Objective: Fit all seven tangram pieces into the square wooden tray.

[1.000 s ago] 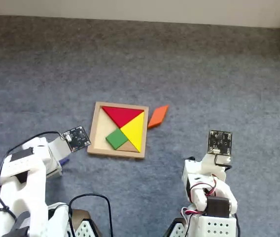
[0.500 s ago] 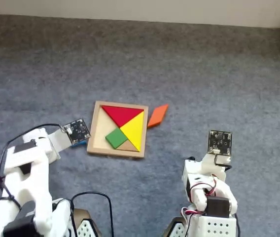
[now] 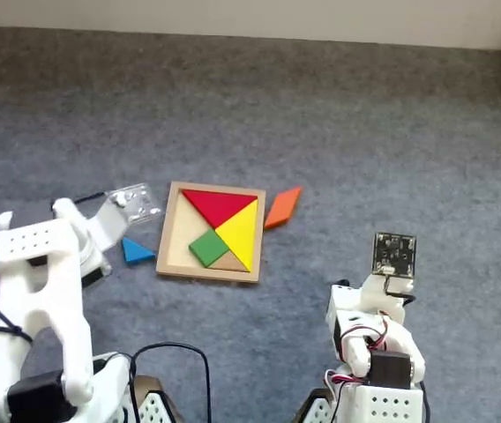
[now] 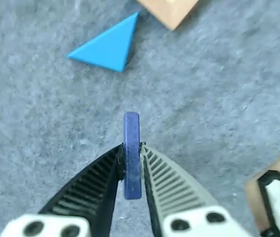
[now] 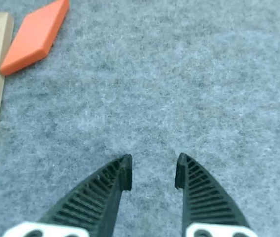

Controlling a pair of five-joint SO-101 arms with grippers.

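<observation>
Left arm [image 3: 43, 264] has swung back, baring a light blue triangle [image 3: 136, 251] left of the square wooden tray [image 3: 173, 231]. My left gripper [image 4: 131, 149] pinches a dark blue piece [image 4: 131, 127] edge-on, shape unreadable; right gripper [image 5: 153, 173] gapes, empty.

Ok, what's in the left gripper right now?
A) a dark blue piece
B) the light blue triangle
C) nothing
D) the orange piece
A: the left gripper is shut on a dark blue piece held on edge, while the light blue triangle and the orange piece lie loose outside the tray.
</observation>
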